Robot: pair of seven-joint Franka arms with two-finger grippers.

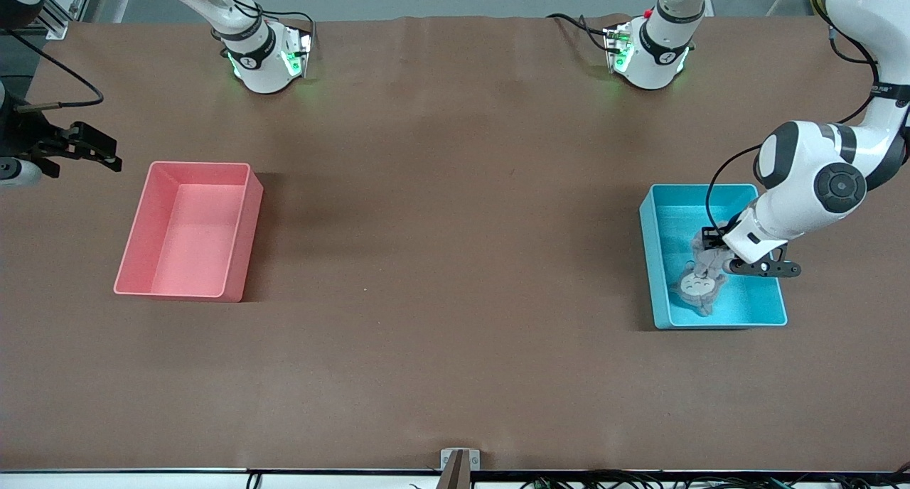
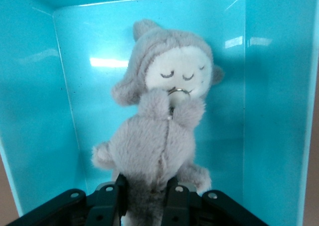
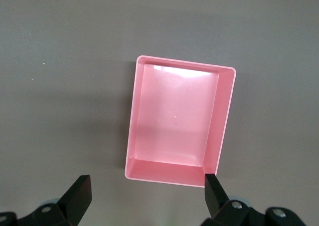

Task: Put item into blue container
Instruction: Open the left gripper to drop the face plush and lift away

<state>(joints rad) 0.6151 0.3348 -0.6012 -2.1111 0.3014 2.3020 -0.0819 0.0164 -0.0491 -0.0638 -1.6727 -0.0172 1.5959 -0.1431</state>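
The blue container (image 1: 648, 261) stands toward the left arm's end of the table. A grey plush toy (image 1: 700, 290) with a white face hangs head-down inside it. My left gripper (image 1: 711, 258) is over the container and opening around the toy's lower body. In the left wrist view the plush toy (image 2: 159, 136) fills the gap between the black fingers (image 2: 107, 201) of the left gripper (image 2: 146, 196), with the blue container's wall (image 2: 30, 111) all round. I cannot tell whether its head touches the floor. My right gripper (image 1: 99, 151) waits open above the table, beside the pink bin.
A pink bin (image 1: 242, 240) of the same shape stands empty toward the right arm's end of the table. In the right wrist view, the pink bin (image 3: 222, 121) lies below the open right gripper (image 3: 147, 186). Brown table cover lies between the two bins.
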